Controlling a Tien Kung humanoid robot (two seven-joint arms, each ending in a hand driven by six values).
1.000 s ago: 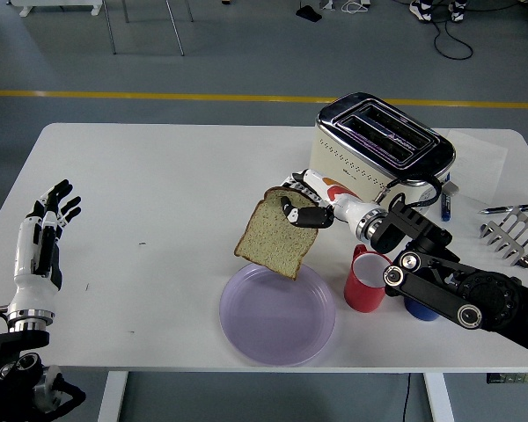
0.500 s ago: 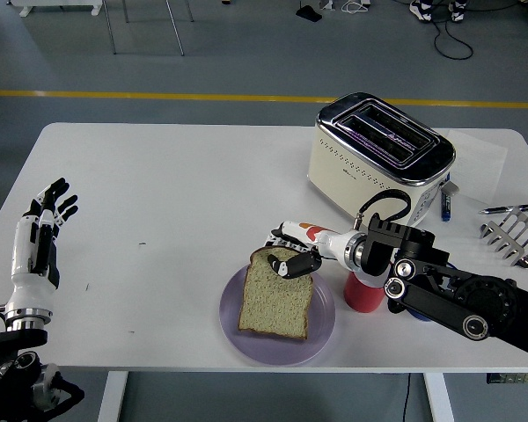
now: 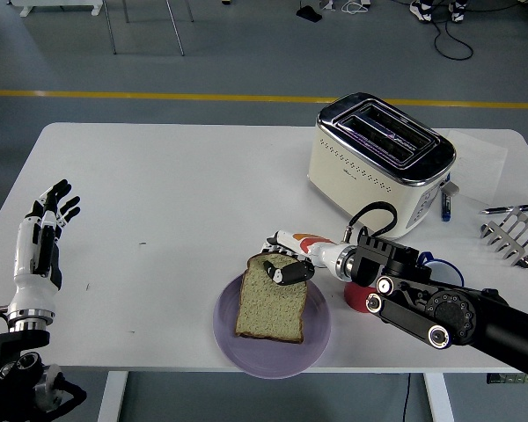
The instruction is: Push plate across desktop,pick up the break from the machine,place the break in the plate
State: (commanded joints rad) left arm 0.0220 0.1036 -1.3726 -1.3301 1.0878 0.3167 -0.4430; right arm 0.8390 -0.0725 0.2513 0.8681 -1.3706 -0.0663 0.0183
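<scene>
Since a moment ago your right arm has sunk lower and the plate point(image 3: 273, 343) has slid slightly left. Your left hand point(image 3: 46, 230) hovers above the table's point(image 3: 158, 193) left edge, fingers spread. The bread slice point(image 3: 271, 301) lies flat on the purple plate, your right hand point(image 3: 286, 264) pinching its top edge. The red mug point(image 3: 359, 297) and toaster point(image 3: 380, 151) stand right.

Bright even overhead light; soft shadows under toaster point(image 3: 380, 158); sharp focus; glare on chrome top.
</scene>
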